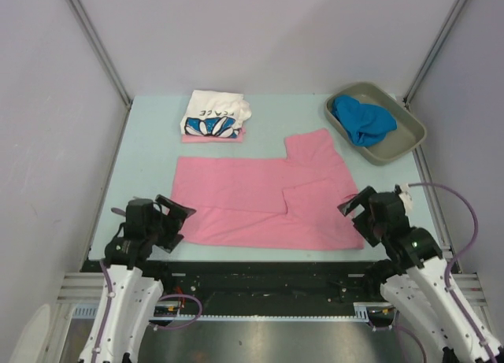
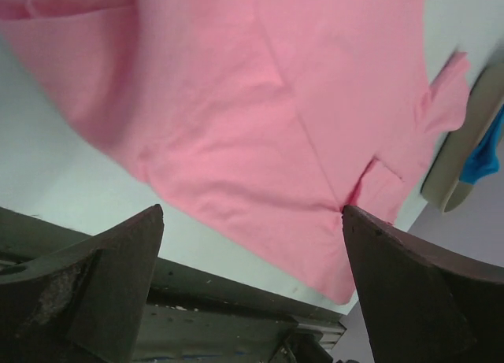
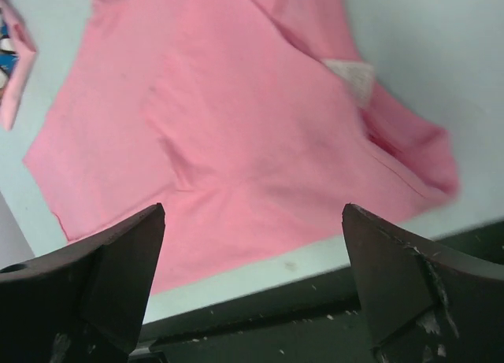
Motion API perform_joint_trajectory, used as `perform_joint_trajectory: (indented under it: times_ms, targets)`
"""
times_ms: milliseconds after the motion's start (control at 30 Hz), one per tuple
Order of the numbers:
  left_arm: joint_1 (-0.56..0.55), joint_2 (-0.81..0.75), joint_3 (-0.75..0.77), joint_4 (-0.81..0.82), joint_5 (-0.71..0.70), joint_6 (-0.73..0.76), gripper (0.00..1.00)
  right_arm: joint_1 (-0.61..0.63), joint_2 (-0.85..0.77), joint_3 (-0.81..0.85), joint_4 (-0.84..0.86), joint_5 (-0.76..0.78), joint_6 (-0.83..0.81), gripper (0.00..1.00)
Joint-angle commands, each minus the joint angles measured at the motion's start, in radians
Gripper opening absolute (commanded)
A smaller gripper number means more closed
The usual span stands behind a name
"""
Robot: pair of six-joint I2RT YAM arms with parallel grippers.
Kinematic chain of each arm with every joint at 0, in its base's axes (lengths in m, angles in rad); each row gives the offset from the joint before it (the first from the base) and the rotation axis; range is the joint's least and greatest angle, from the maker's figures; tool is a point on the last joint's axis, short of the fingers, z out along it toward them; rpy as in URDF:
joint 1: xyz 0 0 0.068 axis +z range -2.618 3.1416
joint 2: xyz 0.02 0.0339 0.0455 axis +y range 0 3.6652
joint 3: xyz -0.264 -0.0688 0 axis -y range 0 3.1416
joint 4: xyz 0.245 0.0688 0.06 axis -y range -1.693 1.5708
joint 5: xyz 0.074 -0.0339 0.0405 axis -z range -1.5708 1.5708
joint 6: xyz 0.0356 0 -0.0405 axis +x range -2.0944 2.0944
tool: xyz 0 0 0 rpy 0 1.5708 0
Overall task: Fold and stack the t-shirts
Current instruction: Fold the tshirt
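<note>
Both jaws are spread wide with nothing in them. The left gripper [image 1: 178,221] sits at the near-left corner of the pink t-shirt [image 1: 252,201] and the right gripper [image 1: 356,217] at its near-right corner. The shirt is flat on the counter [image 1: 150,158], lying sideways and partly folded, with one sleeve poking toward the far side.

My read is that the next fold is due.
- Pinch the near long edge at both ends and catch every layer, since the right end looks doubled.
- Lift both ends in sync and keep the edge taut so the crease runs straight.
- Lay it over square. Tuck that sleeve or the packet ends up lopsided.

Stack at far left: white flower-print t-shirt [image 1: 214,115] on top of a folded pink t-shirt [image 1: 213,137].

The grey-olive tray [image 1: 394,149] at far right holds one crumpled blue t-shirt [image 1: 362,119], not yet folded.
</note>
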Motion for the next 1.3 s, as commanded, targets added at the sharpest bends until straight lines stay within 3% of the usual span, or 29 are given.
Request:
perform_joint_trajectory:
  times_ms: [0,167,267,500,633,700,800,1000,1167,1267]
  targets:
    - [-0.001,0.187,0.164,0.145,-0.016,0.061,1.00,0.008,0.261,0.160,0.252,0.044,-0.228,1.00]
    - [0.001,0.482,0.310,0.306,-0.011,0.161,1.00,-0.006,0.668,0.365,0.433,0.047,-0.454,1.00]
    - [0.013,0.718,0.462,0.314,-0.022,0.215,1.00,-0.068,0.833,0.434,0.525,-0.006,-0.517,1.00]
    - [0.062,1.114,0.736,0.375,0.002,0.270,1.00,-0.220,1.066,0.572,0.674,-0.162,-0.537,0.98]
    - [0.099,1.324,0.922,0.287,-0.049,0.337,0.96,-0.222,1.178,0.681,0.657,-0.146,-0.600,0.96]
    - [0.106,1.456,1.053,0.212,-0.073,0.400,0.87,-0.221,1.203,0.701,0.668,-0.107,-0.650,0.94]
    - [0.108,1.609,1.237,0.097,-0.112,0.484,0.83,-0.217,1.269,0.766,0.657,-0.062,-0.722,0.94]
    - [0.107,1.760,1.438,-0.022,-0.174,0.580,0.83,-0.208,1.352,0.844,0.633,0.005,-0.781,0.93]
    - [0.108,1.828,1.444,-0.031,-0.175,0.607,0.78,-0.204,1.376,0.850,0.636,0.012,-0.781,0.93]
    - [0.105,1.835,1.412,-0.010,-0.154,0.615,0.70,-0.202,1.396,0.853,0.629,0.015,-0.779,0.93]
